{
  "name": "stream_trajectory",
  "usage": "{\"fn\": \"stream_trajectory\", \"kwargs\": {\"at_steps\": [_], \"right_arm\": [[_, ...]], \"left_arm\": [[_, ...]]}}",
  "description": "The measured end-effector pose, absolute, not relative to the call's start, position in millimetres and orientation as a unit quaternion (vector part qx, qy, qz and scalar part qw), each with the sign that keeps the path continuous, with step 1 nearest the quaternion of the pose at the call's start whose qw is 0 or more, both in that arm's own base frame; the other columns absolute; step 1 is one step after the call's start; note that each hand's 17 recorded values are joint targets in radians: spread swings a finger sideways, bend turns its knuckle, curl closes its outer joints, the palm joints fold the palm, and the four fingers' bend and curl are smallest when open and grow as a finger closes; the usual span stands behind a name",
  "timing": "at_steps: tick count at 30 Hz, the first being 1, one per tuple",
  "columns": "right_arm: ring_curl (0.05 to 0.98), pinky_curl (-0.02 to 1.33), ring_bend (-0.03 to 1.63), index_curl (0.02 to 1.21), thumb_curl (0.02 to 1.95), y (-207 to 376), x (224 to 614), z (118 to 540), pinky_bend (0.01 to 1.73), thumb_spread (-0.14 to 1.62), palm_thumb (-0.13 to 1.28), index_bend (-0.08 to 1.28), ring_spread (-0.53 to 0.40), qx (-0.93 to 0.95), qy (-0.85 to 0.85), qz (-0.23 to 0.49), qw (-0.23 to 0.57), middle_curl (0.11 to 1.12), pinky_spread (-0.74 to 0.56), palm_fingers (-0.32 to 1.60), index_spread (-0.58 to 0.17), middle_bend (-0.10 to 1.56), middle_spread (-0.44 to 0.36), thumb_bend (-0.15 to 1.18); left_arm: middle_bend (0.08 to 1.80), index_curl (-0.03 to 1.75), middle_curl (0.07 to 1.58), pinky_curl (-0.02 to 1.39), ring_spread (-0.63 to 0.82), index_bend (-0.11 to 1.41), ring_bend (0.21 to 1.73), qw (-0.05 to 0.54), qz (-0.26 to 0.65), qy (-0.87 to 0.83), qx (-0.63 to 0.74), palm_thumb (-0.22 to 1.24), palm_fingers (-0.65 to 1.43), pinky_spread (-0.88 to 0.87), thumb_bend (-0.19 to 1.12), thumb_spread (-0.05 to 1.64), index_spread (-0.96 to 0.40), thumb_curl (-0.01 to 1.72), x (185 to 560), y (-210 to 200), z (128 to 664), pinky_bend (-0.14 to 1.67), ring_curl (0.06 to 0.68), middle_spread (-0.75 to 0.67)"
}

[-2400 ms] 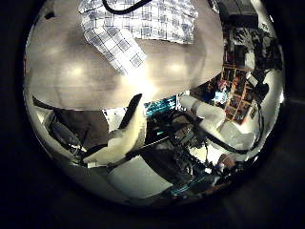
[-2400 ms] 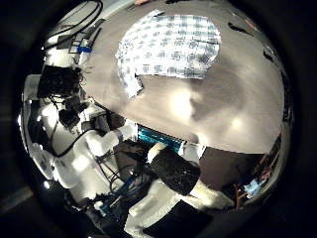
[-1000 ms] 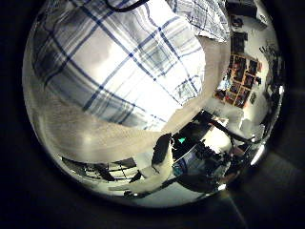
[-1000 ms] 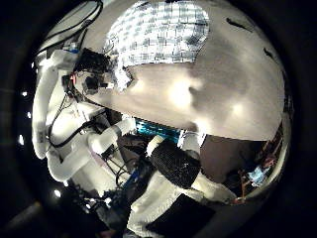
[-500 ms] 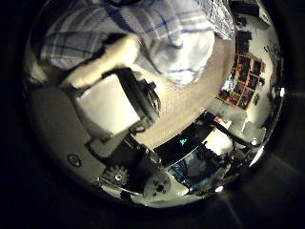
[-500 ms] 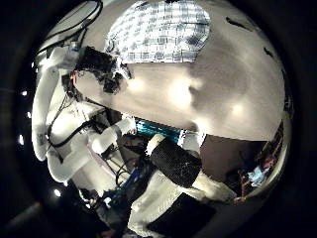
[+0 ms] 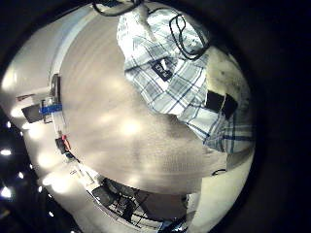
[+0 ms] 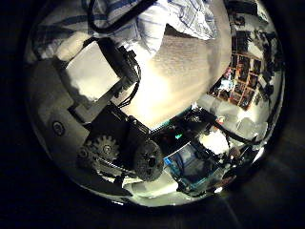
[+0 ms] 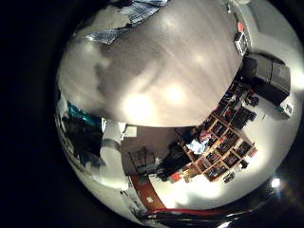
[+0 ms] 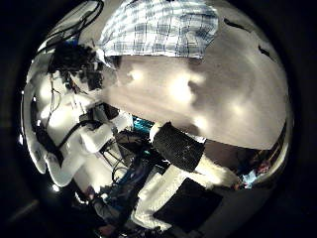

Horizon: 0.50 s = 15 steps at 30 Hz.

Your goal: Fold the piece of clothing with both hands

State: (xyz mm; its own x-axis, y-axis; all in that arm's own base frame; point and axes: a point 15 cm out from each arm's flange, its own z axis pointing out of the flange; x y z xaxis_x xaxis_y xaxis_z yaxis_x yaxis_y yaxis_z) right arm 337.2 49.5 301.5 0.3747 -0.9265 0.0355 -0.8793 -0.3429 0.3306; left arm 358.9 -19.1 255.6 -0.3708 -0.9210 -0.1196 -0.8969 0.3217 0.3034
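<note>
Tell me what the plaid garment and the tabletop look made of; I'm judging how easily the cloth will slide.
The plaid garment looks like thin woven cloth, matte, with soft wrinkles and a printed or woven check. The tabletop looks like pale wood-grain laminate, perhaps sealed wood: faint grain lines and bright lamp reflections suggest a smooth, slightly glossy surface.

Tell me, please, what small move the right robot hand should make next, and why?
Probably bring the right robot hand toward the checked shirt. The left robot hand is at the shirt's edge, while the right palm views show mostly bare table with the shirt far off, and the fold needs both hands.
</note>
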Motion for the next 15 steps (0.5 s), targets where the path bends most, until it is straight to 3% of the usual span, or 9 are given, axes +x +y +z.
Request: {"fn": "stream_trajectory", "kwargs": {"at_steps": [5,15], "right_arm": [[0.261,0.02,0.91,0.30,0.29,57.8,322.3,243.8,0.92,1.16,0.37,0.19,-0.199,0.811,-0.555,-0.101,0.157,0.41,-0.11,0.32,-0.298,0.42,-0.141,-0.03],[0.264,0.00,0.87,0.33,0.31,83.8,345.4,212.4,0.90,1.09,0.39,0.18,-0.161,0.809,-0.566,-0.067,0.146,0.41,-0.07,0.26,-0.256,0.39,-0.109,-0.02]], "left_arm": [[0.93,1.02,1.00,0.69,-0.46,0.41,1.36,0.043,-0.164,-0.814,0.556,0.88,0.95,-0.61,0.00,1.09,-0.61,0.54,356.7,-27.0,268.8,1.13,0.522,-0.54],[0.93,1.22,1.07,0.71,-0.45,0.34,1.40,0.052,-0.171,-0.813,0.554,0.89,0.92,-0.61,-0.01,1.10,-0.66,0.56,358.5,-32.9,279.3,1.16,0.526,-0.59]]}}
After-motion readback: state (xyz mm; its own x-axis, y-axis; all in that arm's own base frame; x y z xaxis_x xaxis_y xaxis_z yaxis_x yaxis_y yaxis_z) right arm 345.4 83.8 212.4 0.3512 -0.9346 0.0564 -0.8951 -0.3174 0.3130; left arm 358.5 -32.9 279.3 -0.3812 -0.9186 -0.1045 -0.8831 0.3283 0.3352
